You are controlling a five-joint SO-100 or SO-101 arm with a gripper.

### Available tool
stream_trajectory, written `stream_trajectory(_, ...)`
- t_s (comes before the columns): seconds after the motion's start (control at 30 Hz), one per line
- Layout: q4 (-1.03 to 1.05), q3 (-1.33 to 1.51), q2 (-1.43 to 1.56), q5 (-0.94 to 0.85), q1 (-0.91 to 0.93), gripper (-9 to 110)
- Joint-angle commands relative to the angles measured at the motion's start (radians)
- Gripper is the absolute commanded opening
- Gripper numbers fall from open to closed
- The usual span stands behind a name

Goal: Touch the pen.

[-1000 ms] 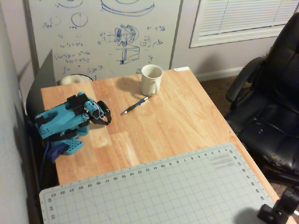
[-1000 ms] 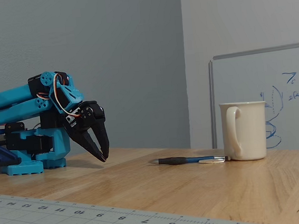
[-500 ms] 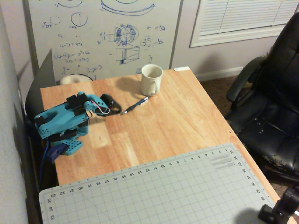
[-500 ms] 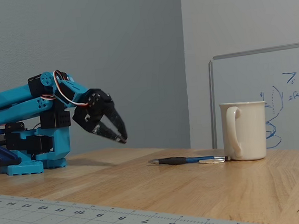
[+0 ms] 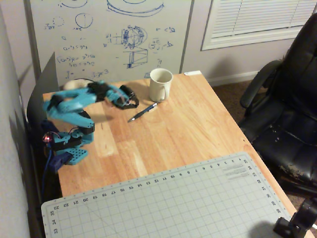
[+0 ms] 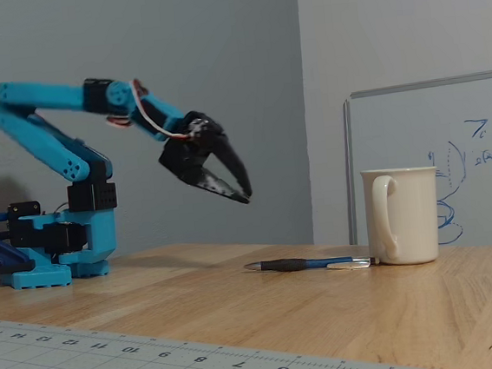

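My hand (image 6: 233, 186) hangs in the air above the counter (image 6: 240, 298), tilted down and toward the mug (image 6: 399, 215) in the fixed view, touching nothing. Its two black fingers (image 6: 232, 163) sit close, with only a narrow wedge of gap toward the tips, so I read it as nearly pressed together and pinching nothing; the overhead view blurs it too much to confirm. The pen (image 5: 142, 112) lies flat on the wooden counter (image 5: 188, 124), well below my fingertips. In the overhead view it runs on a diagonal, one end pointing toward 1 o'clock at the base of the mug (image 5: 160, 84), the other toward 7 o'clock. From my hand (image 5: 130, 102) in that view the pen sits at about 4 o'clock, near but apart. In the fixed view the pen (image 6: 309, 264) stretches sideways, its silvery clip end touching or just short of the foot of the mug at 3 o'clock; I cannot tell which. The cream mug stands upright with its handle facing the cutting mat. A grey cutting mat (image 5: 168, 203) covers the counter's near edge, at 6 o'clock in the overhead view. My blue base (image 5: 69, 146) is at 9 o'clock on the counter.
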Motion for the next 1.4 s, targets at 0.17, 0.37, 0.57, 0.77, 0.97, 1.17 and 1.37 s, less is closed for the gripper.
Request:
stream_trajectory(0.17, -0.026, -0.474, -0.629, 0.009, -0.046, 1)
stream_trajectory(0.37, -0.026, -0.503, -0.71, 0.008, -0.046, 1)
stream_trajectory(0.57, -0.026, -0.502, -0.739, 0.009, -0.058, 1)
stream_trajectory(0.77, -0.017, -0.502, -0.742, 0.006, -0.06, 1)
stream_trajectory(0.97, -0.017, -0.503, -0.742, 0.005, -0.057, 1)
stream_trajectory(1.17, -0.017, -0.511, -0.742, -0.002, -0.054, 1)
stream_trajectory(1.37, -0.017, -0.511, -0.742, -0.003, -0.057, 1)
